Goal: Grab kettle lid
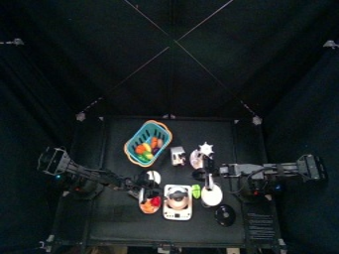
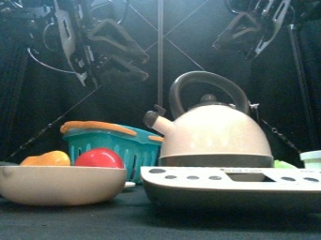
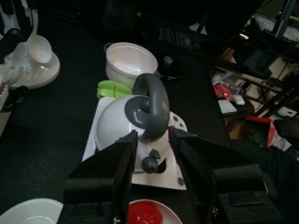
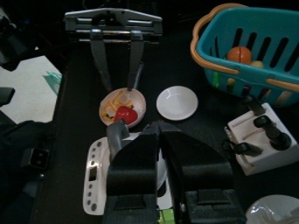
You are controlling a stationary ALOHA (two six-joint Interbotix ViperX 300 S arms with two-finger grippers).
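Lying flat on the counter (image 1: 119, 223) near its front edge, a round object (image 1: 225, 214) shows in the top view as a small dark disc. It sits just beside the open white pot and to the right of the kettle (image 2: 213, 127), apart from both grippers; it is too small there to make out any detail.

The kettle stands with its lid in place on a flat white scale (image 2: 232, 187). A white bowl of fruit (image 2: 63, 183) sits to its left, and a teal basket (image 1: 149, 140) holding more fruit stands farther back.

The right gripper (image 4: 160, 140) hangs above the counter on the right, behind the open white pot. Its jaws are drawn nearly together with nothing between them. Its wrist view looks across the fruit bowl and a small white plate (image 4: 177, 101) toward the other arm.

The left gripper (image 3: 149, 144) hovers on the left with its jaws spread wide and empty. The kettle's dark handle (image 3: 146, 101) lies ahead of it in line with the gap, though the top view shows it short of the kettle.
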